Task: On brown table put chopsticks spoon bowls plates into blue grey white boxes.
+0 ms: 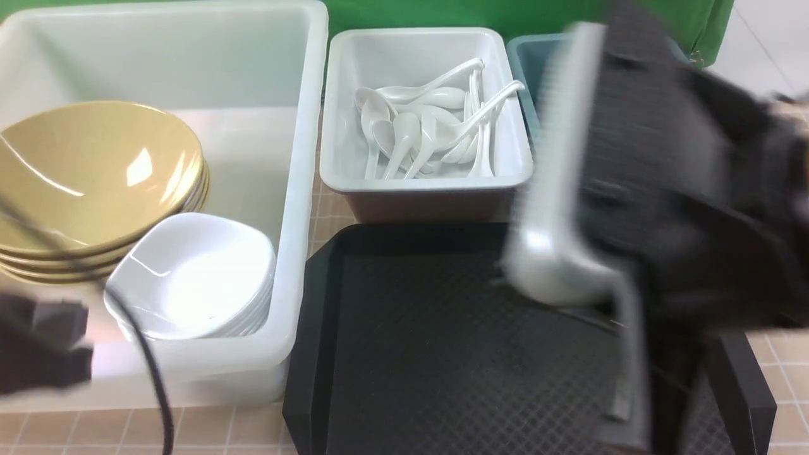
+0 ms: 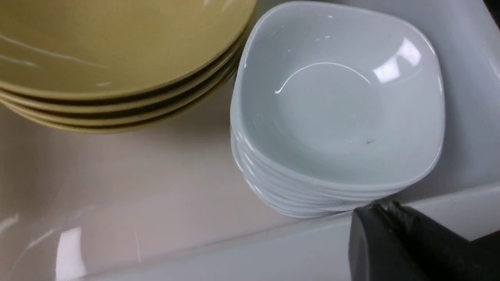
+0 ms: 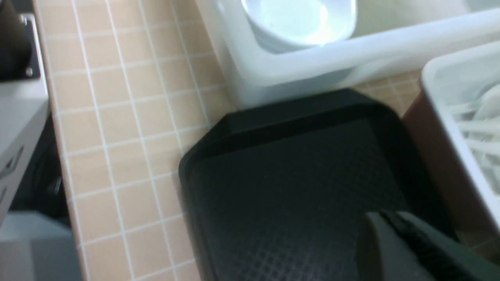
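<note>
White plates point(image 1: 189, 275) were stacked beside yellow bowls point(image 1: 101, 177) in the large white box point(image 1: 297, 189); both arms' jaws were fully closed, with nothing held.

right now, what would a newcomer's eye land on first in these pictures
Probably the blurred dark right arm looming over the right side of the front view, above the black tray. Next, the stacked glossy yellow bowls leaning in the big white box on the left, with a stack of white plates beside them. Then the jumble of white spoons in the pale grey box, at the middle toward the back.
</note>
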Action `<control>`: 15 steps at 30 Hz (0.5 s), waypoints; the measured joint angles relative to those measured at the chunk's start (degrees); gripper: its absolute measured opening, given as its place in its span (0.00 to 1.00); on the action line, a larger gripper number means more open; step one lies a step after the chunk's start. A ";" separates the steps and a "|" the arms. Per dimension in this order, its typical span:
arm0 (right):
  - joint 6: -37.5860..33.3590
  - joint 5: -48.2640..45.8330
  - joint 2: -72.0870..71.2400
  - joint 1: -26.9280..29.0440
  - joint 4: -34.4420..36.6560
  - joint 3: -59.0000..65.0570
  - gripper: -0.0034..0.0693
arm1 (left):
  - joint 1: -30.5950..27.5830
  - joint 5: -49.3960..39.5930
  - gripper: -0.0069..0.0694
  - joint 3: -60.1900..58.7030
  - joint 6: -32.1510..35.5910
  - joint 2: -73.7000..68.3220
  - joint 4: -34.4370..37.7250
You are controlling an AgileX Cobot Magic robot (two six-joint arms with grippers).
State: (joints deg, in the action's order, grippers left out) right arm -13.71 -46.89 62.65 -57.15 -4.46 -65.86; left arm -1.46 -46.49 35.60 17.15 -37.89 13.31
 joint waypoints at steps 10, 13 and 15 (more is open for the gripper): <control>0.12 29.65 -17.28 0.00 1.69 20.94 0.11 | 0.11 13.88 0.09 -13.18 0.00 17.34 0.00; 0.12 34.69 -18.20 0.00 1.75 22.75 0.11 | 0.11 14.20 0.09 -13.86 0.00 18.82 0.00; 0.12 36.03 -18.26 0.00 1.75 23.15 0.11 | 0.11 13.93 0.09 -14.03 0.00 19.17 0.00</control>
State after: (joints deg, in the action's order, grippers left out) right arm -13.59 -10.86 44.40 -57.15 -2.71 -42.71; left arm -1.35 -32.56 21.57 17.15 -18.71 13.31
